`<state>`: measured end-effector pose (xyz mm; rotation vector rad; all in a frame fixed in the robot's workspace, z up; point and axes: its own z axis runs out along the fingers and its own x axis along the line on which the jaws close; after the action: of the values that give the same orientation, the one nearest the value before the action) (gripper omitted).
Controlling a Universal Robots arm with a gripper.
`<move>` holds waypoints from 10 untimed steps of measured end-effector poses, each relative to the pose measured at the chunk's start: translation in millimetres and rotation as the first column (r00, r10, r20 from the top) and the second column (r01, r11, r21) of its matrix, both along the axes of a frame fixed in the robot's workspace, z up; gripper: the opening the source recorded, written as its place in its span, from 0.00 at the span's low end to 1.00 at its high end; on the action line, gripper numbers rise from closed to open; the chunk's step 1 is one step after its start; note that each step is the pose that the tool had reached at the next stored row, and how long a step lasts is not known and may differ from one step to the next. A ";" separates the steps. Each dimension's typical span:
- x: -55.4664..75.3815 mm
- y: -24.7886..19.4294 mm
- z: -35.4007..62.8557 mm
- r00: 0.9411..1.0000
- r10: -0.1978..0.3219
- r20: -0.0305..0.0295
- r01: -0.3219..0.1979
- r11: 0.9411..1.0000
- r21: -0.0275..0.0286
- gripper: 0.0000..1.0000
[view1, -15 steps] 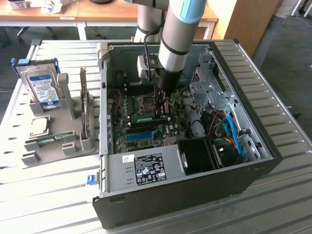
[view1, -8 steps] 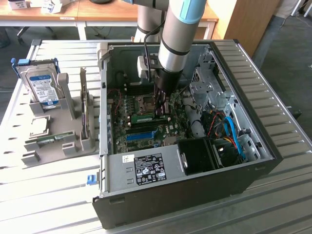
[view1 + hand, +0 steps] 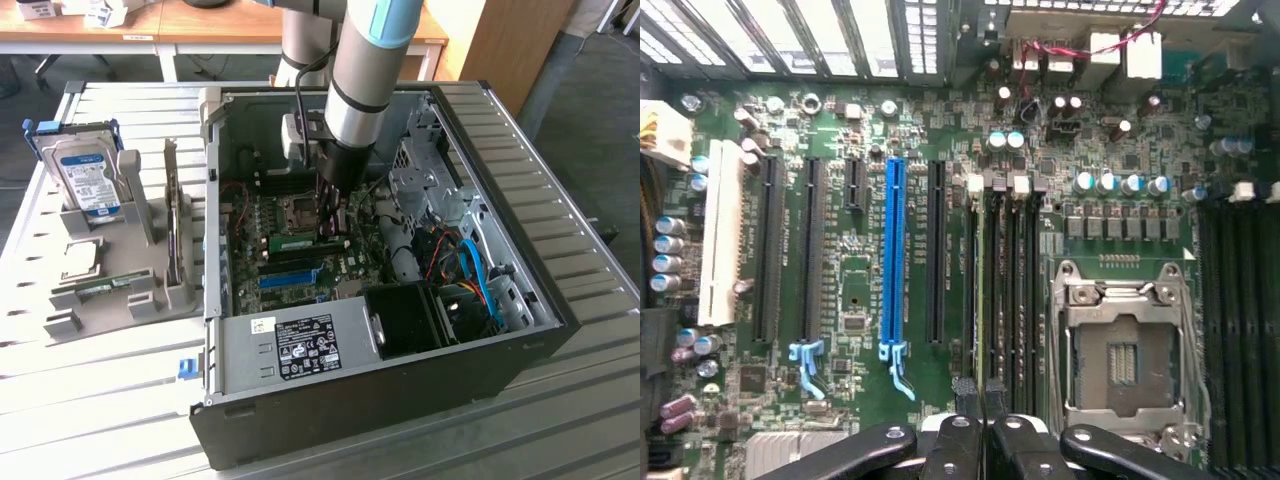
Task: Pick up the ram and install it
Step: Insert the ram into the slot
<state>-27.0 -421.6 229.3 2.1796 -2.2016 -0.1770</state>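
ram [image 3: 986, 290]: thin green-yellow edge, standing on edge in one of the black memory slots [image 3: 1015, 290] on the motherboard [image 3: 855, 400], not lying loose. In the exterior view that spot is about centre frame, inside the open PC case [image 3: 400, 400], just under the arm's tip

gripper [image 3: 980, 392]: clenched on the ram, the two black fingertips [image 3: 964, 392] nearly meeting with only the thin board edge between them. Grip looks to be on the ram's upper edge; can't tell how deep the board sits in the slot

Around it: neighbouring black memory slots run parallel just beside the ram, white latch tabs [image 3: 1021, 184] at their far ends. Blue slot strip [image 3: 894, 260] is further off, with a black slot between; silver processor socket [image 3: 1125, 350] on the other side, near but apart, empty-looking. Exterior view, left half of frame: grey rack [image 3: 140, 270] on the table with a hard drive [image 3: 85, 180] upright upper left, and a green stick [image 3: 100, 287] lying in the rack lower left, untouched

Step, judged: pick-up is done, this is the install, ram lined up in or at its slot. Seated or not, can't say, latch state too small to read

What the move calls for, judged: push straight down along the slot, board kept upright and parallel, notch matched, even pressure so both ends drop; a tilt would jam it or stress the slot
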 end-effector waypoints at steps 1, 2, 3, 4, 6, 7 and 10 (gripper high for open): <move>-0.1 -0.2 4.0 1.000 0.000 -0.001 0.000 1.000 -0.001 0.12; -0.1 -0.2 7.4 1.000 0.000 -0.001 0.000 1.000 -0.002 0.12; -0.1 -0.2 9.9 1.000 0.000 -0.001 0.000 1.000 -0.002 0.12; -0.1 -0.2 11.8 1.000 0.000 -0.001 0.000 1.000 -0.002 0.12; 0.0 -0.2 13.6 1.000 0.000 -0.001 0.000 1.000 -0.002 0.12; 0.0 -0.2 13.6 1.000 0.001 -0.001 -0.001 1.000 -0.002 0.12; -0.1 -0.3 13.7 1.000 0.003 -0.001 -0.003 1.000 -0.002 0.12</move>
<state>-27.1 -421.8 243.0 2.1815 -2.1968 -0.1756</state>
